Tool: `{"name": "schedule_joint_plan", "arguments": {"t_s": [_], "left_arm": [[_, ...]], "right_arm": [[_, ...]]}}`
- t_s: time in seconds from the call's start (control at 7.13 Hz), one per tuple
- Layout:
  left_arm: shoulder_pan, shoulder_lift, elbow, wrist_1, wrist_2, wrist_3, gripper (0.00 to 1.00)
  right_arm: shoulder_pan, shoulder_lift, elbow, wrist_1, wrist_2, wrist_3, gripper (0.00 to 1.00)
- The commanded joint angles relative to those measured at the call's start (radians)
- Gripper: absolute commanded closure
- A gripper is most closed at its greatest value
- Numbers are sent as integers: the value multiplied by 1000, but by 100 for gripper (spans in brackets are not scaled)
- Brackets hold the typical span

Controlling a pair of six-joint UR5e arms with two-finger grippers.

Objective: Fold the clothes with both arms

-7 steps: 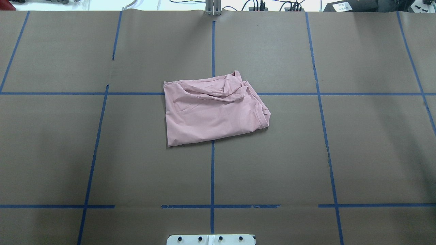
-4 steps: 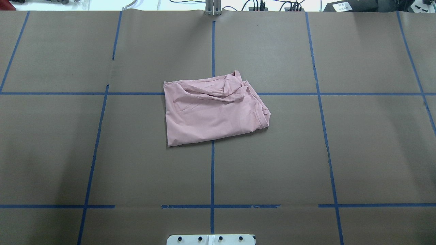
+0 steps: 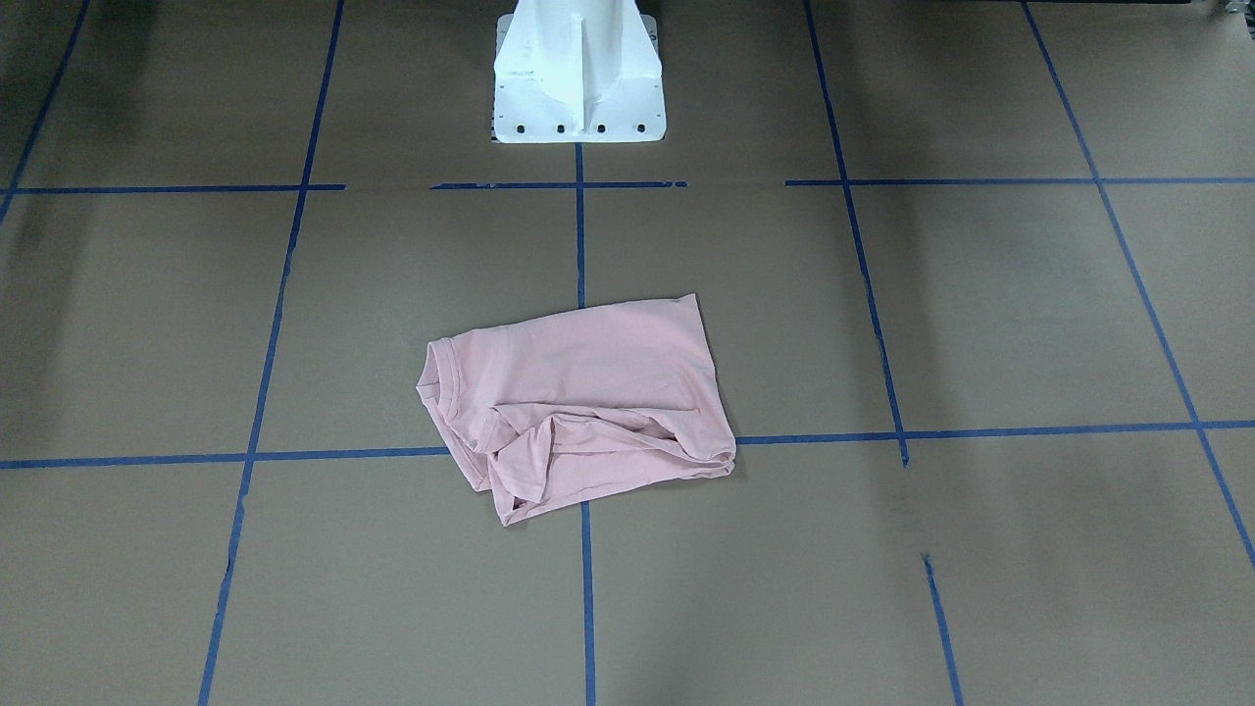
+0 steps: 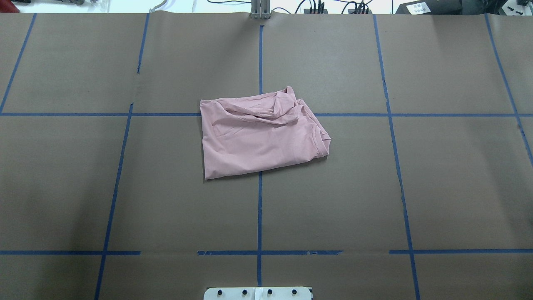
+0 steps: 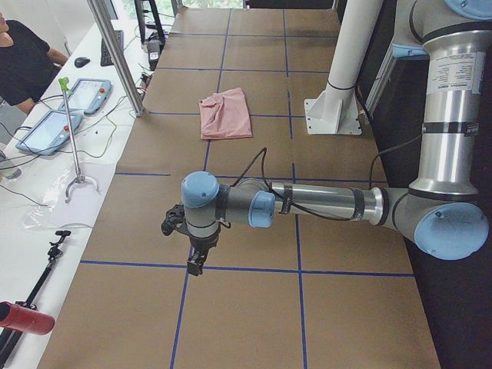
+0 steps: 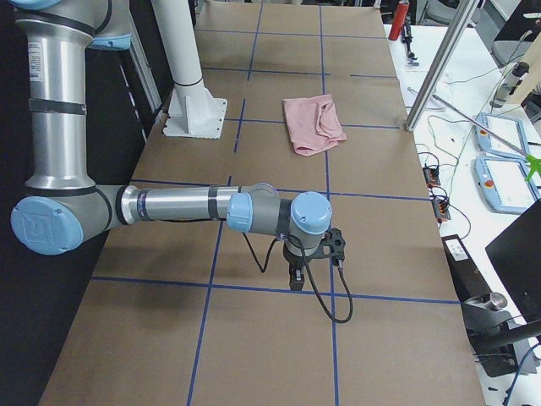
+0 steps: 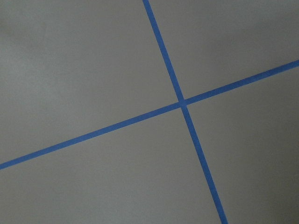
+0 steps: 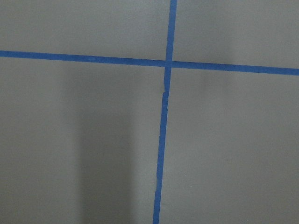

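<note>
The pale pink T-shirt (image 4: 258,139) lies folded in a rough rectangle at the table's middle, with a rumpled bunch along its far edge. Its ribbed collar (image 4: 322,141) is at the right. The dog print and lettering are hidden. It also shows in the front-facing view (image 3: 588,382), the left view (image 5: 224,114) and the right view (image 6: 313,124). My left gripper (image 5: 196,265) hangs over bare table far to the left. My right gripper (image 6: 296,279) hangs far to the right. Both point down, and I cannot tell whether they are open or shut.
Brown paper (image 4: 374,187) with a grid of blue tape lines (image 4: 259,208) covers the table. The white pedestal base (image 3: 578,88) stands at the robot's edge. Both wrist views show only tape crossings. An operator and tablets (image 5: 46,127) are beyond the far edge.
</note>
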State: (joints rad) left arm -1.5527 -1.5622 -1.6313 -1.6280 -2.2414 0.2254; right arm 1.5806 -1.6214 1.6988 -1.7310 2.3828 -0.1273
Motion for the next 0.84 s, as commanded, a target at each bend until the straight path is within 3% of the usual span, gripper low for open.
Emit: {"name": "schedule_joint_plan", "arguments": {"t_s": [0.0,0.7], "left_arm": [[0,-1,4,8,-4,0,0],[0,-1,7,10,-6,-1,0]], "right_arm": [[1,1,-1,1,-2,0,0],[1,14,-1,1,-2,0,0]]}}
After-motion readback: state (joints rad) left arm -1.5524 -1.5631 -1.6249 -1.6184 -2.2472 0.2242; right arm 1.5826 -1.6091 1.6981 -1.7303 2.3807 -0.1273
